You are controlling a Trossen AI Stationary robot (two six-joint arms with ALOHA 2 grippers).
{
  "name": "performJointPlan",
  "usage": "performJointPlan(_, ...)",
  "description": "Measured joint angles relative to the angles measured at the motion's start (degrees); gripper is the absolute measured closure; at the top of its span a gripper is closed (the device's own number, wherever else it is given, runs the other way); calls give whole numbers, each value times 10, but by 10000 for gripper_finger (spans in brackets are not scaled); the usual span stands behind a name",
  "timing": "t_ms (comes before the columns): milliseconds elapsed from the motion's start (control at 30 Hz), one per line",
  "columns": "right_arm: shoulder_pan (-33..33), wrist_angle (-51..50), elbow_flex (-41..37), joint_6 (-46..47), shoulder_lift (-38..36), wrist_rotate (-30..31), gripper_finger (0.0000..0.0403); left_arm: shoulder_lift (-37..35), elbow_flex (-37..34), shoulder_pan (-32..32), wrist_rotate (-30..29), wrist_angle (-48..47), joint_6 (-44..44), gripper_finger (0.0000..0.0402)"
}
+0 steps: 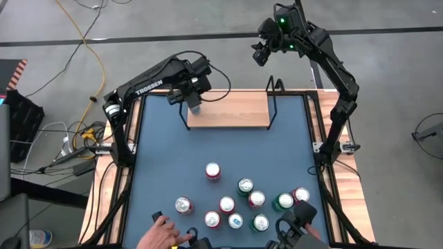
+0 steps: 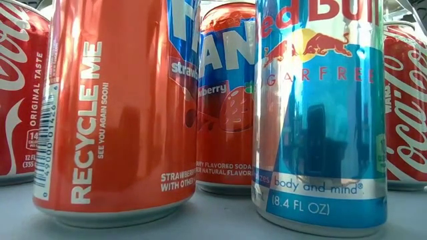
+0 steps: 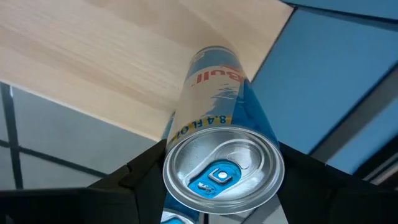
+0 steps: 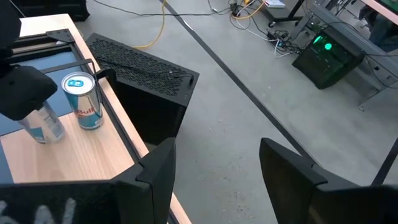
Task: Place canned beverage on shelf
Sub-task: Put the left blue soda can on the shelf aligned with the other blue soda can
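Gripping a slim blue-and-silver can point(image 1: 196, 109) by its upper part, the left gripper point(image 1: 195, 102) hangs over the left end of the shelf point(image 1: 232, 111), its jaws closed on the can's sides. The can is upright, and its base seems to meet the wood or sit just above it; which, the views do not settle. Holding it high on the body keeps the fingers off the board and lets the can go down straight. A second can point(image 4: 84, 102) of the same kind stands free on that end of the shelf, just beside the held one, so the placing looks to be filling the board from that end.

The right gripper point(image 4: 217, 162) waits raised beyond the far right corner of the desk, jaws apart and empty, well out of the working arm's way.

The shelf lies along the far edge of the blue desk point(image 1: 159, 159). The remaining cans point(image 1: 249, 200) stand in a loose group toward the near edge, right of the middle, with a red-topped one point(image 1: 212, 171) apart near the centre. A person's hand point(image 1: 160, 235) shows at the near edge.

Around the desk is grey concrete floor point(image 4: 249, 93) with loose cables point(image 1: 86, 41) and a box with a green light point(image 4: 323, 53).
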Motion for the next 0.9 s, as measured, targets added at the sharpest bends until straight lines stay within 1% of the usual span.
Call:
performJointPlan(200,0,0,0,-2,0,0,186,0,0,0,11,1,7,175)
performJointPlan(367,0,0,0,-7,0,0,186,0,0,-2,20,10,29,175)
performJointPlan(567,0,0,0,-15,0,0,186,0,0,-13,22,15,29,175)
performJointPlan(900,0,0,0,-20,0,0,186,0,0,-13,22,15,41,175)
